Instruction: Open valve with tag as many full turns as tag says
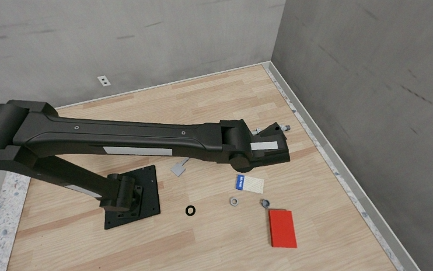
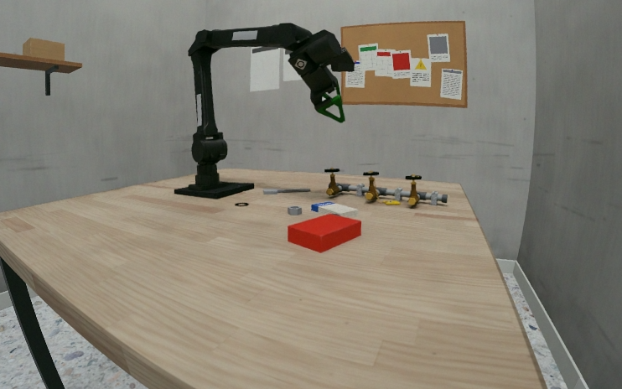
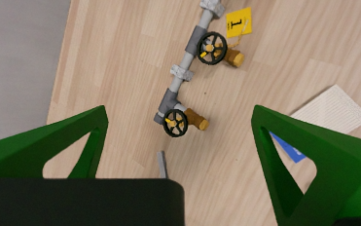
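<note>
Three brass valves with black handwheels stand on a grey pipe [image 2: 386, 191] at the table's far right: the left valve [image 2: 333, 182], the middle valve [image 2: 371, 185] and the right valve [image 2: 412, 189]. The wrist view shows the left valve [image 3: 176, 122] and the middle valve [image 3: 215, 48]. A yellow tag [image 3: 237, 21] marked "1" lies beside the middle valve, with a thin chain leading to it. The tag also shows in the exterior view [image 2: 391, 202]. My gripper [image 2: 333, 103] is open and empty, high above the valves, with green fingers pointing down [image 3: 179, 112]. In the top view my arm hides the valves.
A red block [image 2: 323, 231], a white and blue box [image 2: 334, 208], a nut [image 2: 294, 210], a second small fitting [image 1: 264, 202], a black ring [image 2: 238, 204] and a grey tool [image 2: 286, 190] lie on the table. Walls stand close behind the table.
</note>
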Controlling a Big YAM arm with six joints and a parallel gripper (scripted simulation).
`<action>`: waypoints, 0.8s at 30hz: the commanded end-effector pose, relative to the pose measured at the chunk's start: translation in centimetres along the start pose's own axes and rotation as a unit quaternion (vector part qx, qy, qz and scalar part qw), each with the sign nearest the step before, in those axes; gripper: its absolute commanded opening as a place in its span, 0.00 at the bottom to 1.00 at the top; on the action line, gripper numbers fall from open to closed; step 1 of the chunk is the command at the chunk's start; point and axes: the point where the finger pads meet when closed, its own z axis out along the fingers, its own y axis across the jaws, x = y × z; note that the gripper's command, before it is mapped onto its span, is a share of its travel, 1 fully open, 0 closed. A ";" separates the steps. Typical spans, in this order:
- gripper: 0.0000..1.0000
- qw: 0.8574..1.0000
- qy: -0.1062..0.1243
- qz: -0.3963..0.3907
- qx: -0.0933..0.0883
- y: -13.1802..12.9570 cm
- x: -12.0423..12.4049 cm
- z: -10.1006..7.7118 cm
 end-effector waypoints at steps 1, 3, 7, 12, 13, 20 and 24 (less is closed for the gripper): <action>1.00 1.000 -0.009 -0.009 0.002 0.4 -0.8 -0.6; 1.00 1.000 -0.009 -0.009 0.002 0.4 -0.8 -0.6; 1.00 1.000 -0.009 -0.009 0.002 0.4 -0.8 -0.6; 1.00 1.000 -0.009 -0.009 0.002 0.4 -0.8 -0.6; 1.00 1.000 -0.009 -0.009 0.002 0.4 -0.8 -0.6; 1.00 1.000 -0.010 -0.014 0.008 0.8 -3.1 -0.9; 1.00 0.998 0.035 0.016 0.044 0.4 -4.9 1.2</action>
